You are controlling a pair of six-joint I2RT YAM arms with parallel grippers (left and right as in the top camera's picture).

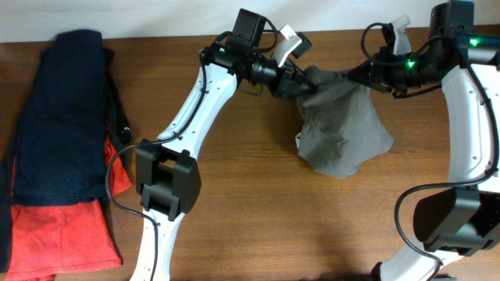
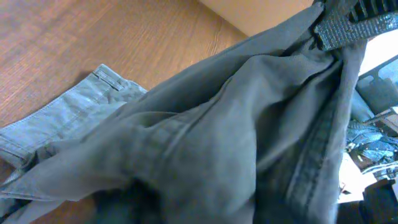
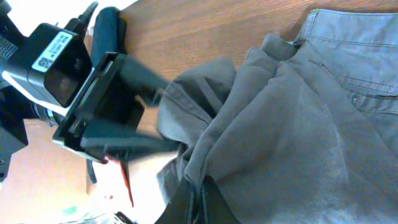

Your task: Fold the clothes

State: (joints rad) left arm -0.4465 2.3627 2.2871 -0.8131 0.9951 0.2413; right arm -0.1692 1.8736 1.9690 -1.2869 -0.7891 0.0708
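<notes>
Shorts (image 1: 342,129), grey-khaki, hang toward one o'clock on the table (image 1: 258,211), top edge stretched between left gripper (image 1: 303,78) and right gripper (image 1: 367,74), the right clamped on cloth, the left still closing, likely to spread it for folding.

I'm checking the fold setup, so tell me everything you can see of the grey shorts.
The grey shorts look like soft cotton, crumpled and unfolded. A waistband, stitched seams and pocket stitching show. The right claw holds the far edge raised and the left claw is closing on it; the lower part rests bunched on the wooden table.
</notes>
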